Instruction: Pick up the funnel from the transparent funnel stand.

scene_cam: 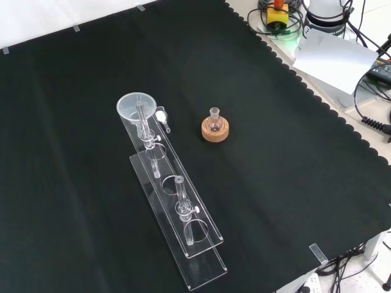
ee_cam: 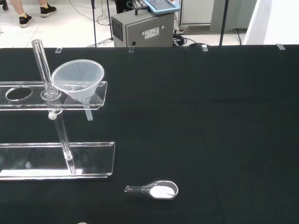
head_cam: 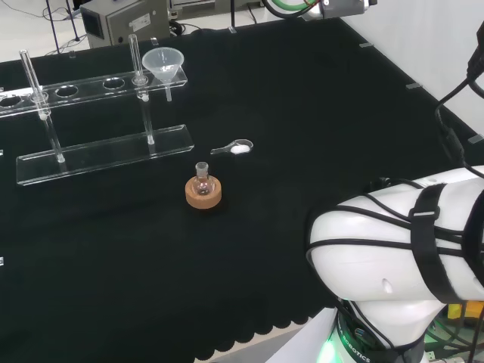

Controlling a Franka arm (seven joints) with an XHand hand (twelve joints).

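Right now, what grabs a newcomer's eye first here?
The clear funnel sitting in the end hole of the transparent stand, at the head view's upper left. Next, the small flask on its cork ring mid-cloth, with a scoop of white powder just beyond it.

Even overhead light falls on the matte black cloth, shadows barely visible, while small glints pick out the clear stand and funnel rim.

A clear funnel tops a transparent funnel stand on plain black cloth; nearby, a tan cork ring and a clear spoon of white powder.
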